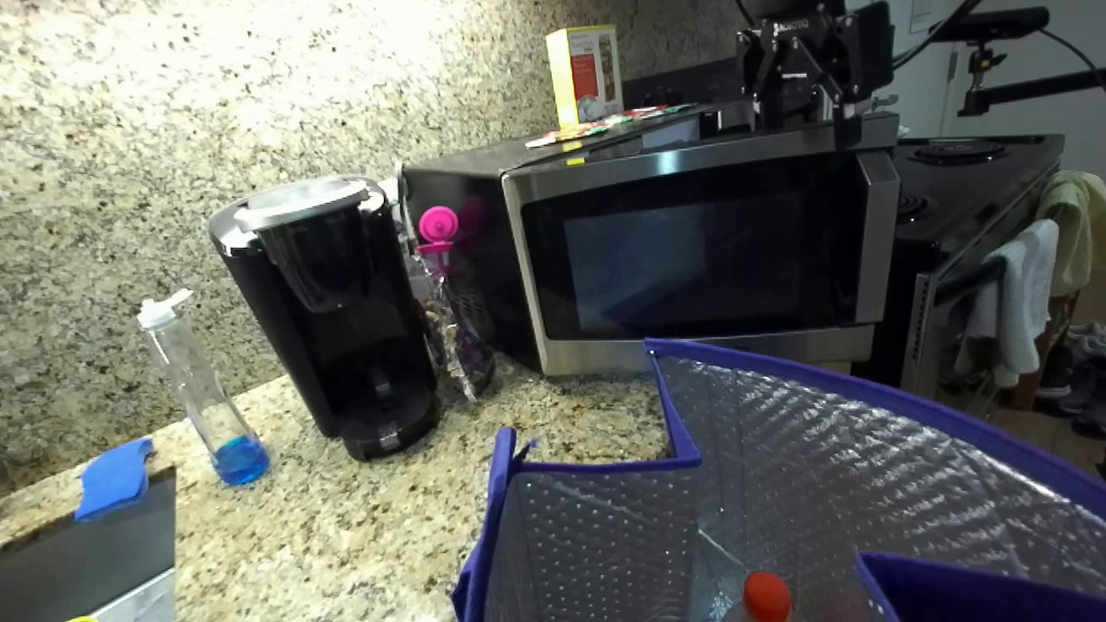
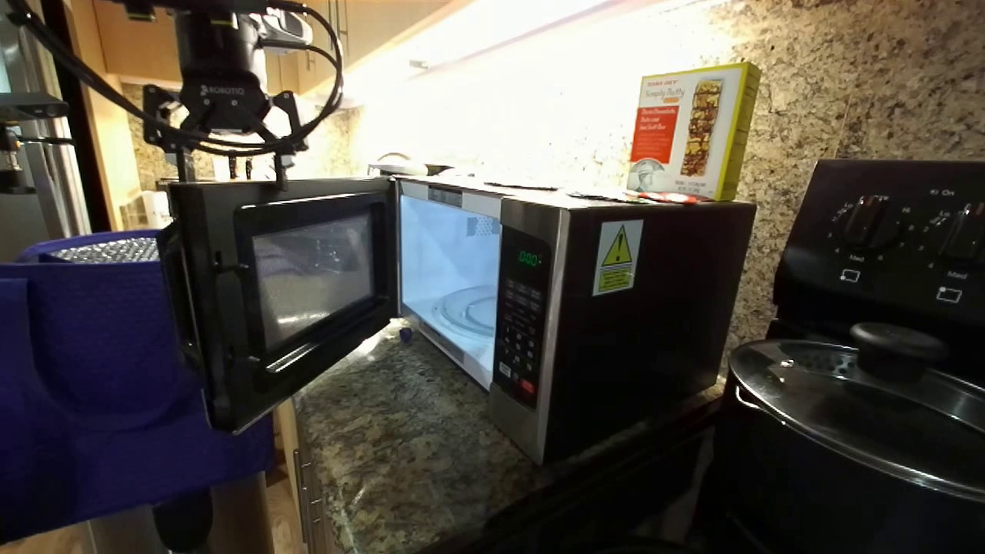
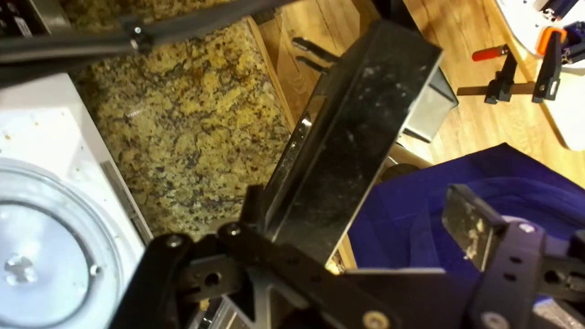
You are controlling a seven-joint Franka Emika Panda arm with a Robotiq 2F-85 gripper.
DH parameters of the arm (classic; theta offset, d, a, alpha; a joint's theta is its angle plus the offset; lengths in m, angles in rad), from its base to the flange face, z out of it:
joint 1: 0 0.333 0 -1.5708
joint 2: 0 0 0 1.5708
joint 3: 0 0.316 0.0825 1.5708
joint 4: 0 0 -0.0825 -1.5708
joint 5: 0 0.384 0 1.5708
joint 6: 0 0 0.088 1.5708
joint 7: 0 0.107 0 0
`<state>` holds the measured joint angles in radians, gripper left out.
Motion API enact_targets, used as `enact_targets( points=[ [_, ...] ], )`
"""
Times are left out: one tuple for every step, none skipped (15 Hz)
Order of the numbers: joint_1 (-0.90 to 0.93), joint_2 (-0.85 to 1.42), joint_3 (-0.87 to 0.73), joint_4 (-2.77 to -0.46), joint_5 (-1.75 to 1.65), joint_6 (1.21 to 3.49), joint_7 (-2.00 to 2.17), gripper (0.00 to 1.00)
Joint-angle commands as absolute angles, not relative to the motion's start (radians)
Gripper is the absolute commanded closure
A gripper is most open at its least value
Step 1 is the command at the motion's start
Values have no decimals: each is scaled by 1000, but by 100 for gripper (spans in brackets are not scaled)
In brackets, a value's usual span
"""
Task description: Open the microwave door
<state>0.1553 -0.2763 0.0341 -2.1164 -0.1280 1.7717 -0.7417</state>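
The microwave door (image 1: 674,259) stands swung wide open; its inner face shows in an exterior view (image 2: 308,269) and its dark edge in the wrist view (image 3: 352,132). The microwave (image 2: 639,331) has its lit interior and glass turntable exposed; its dark side also shows in an exterior view (image 1: 467,242). My gripper (image 2: 233,173) is open at the top edge of the door, near the handle end. One finger is on the inner side and one on the outer side. In the wrist view the gripper (image 3: 363,214) has a wide gap between its fingers, with the outer finger apart from the door.
A blue insulated bag (image 1: 596,536) stands close in front of the door, also in an exterior view (image 2: 92,369). A snack box (image 2: 685,131) stands on the microwave. A coffee maker (image 1: 328,320) and a stove with a lidded pot (image 2: 854,431) flank it.
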Motion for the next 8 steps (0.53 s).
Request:
enact_targets(
  points=[
    [178,-268,46,-2104,-123,1797,-844,0],
    [182,-275,49,-2111,-122,1808,-855,0],
    [187,-281,54,-2119,-124,1822,-857,0],
    [191,-282,59,-2119,-128,1830,-865,0],
    [196,-279,65,-2117,-133,1839,-870,0],
    [198,-275,72,-2112,-135,1844,-875,0],
    [200,-272,79,-2108,-141,1843,-879,0],
    [204,-268,86,-2102,-145,1838,-879,0]
  ],
)
